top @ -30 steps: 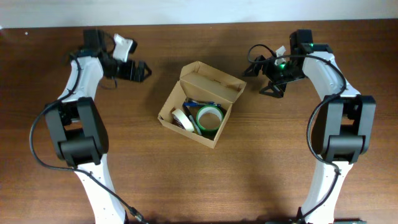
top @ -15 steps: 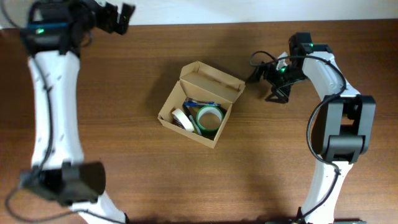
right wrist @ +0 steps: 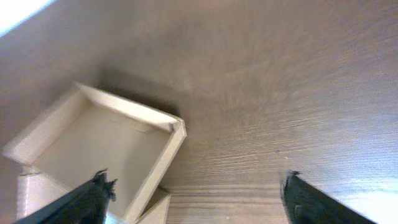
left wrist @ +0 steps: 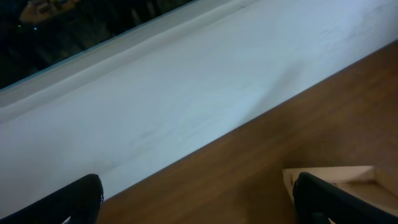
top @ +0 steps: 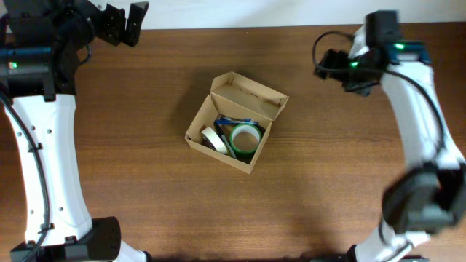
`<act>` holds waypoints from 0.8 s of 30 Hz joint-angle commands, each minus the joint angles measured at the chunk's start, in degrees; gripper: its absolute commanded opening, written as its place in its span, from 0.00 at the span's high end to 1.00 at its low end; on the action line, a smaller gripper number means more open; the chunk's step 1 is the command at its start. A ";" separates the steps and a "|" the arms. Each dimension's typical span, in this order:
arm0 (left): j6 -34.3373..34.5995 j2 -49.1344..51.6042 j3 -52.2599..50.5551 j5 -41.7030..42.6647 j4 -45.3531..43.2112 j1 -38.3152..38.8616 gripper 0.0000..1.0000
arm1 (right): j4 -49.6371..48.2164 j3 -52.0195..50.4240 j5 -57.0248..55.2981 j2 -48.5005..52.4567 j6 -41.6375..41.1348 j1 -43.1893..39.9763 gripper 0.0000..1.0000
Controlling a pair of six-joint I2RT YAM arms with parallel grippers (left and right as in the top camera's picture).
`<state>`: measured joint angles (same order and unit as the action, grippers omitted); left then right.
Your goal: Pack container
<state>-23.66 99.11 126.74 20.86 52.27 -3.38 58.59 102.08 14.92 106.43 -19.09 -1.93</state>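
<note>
The container, a tan cardboard box with its flap lid standing open, sits mid-table. Inside it lie a white tape roll, a green tape roll and a blue pen. My left gripper hangs open high over the far left table edge, far from the box. Its wrist view shows wide-apart fingers and a corner of the container. My right gripper is open, up and to the right of the box. Its wrist view looks down at the lid, with nothing between the fingers.
The brown wooden table ends at a white wall along its far edge. Both arm bases stand at the near side, left and right of the box.
Both arms have lifted away from the table. The left swung up to the far left corner, and the right rose and drew back to the right of the box.
</note>
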 commanded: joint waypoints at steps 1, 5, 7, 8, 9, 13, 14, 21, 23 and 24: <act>-0.92 -1.03 0.20 -0.37 0.55 1.29 0.01 | 1.79 0.26 -5.75 -7.30 1.40 0.15 0.24; -0.92 -2.86 0.20 -1.95 1.05 2.89 0.00 | 7.93 0.24 -5.53 -11.47 1.51 0.24 0.80; -0.92 -3.93 0.20 -3.69 1.51 3.72 0.00 | 12.26 0.24 -5.51 -12.13 1.51 0.76 0.96; -0.94 -4.46 0.20 -4.55 1.86 4.15 0.00 | 14.38 0.24 -5.53 -12.15 1.55 1.18 0.96; -0.92 -4.92 0.20 -5.16 2.12 4.46 0.00 | 16.28 0.20 -5.53 -12.15 1.75 1.73 0.96; -0.92 -6.40 0.20 -6.16 3.78 4.90 0.00 | 19.17 -1.07 -5.49 -12.15 1.70 5.64 0.96; -0.92 -6.67 0.20 -6.16 4.11 4.90 0.00 | 18.93 -1.51 -5.46 -12.15 1.70 6.93 0.96; -0.92 -7.54 0.20 -6.14 7.74 4.90 0.00 | 9.01 -10.27 -5.18 -11.87 -1.64 16.65 0.96; -0.92 -7.61 0.17 -6.14 8.63 4.90 0.00 | 5.40 -14.01 -4.24 -11.34 -2.71 18.58 0.96; -0.92 -7.65 0.17 -6.14 9.09 4.90 0.01 | 3.76 -15.91 -3.85 -10.93 -2.97 19.37 0.96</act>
<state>-24.05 92.25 126.72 15.35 60.66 1.50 64.29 90.39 10.39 94.41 -19.79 15.31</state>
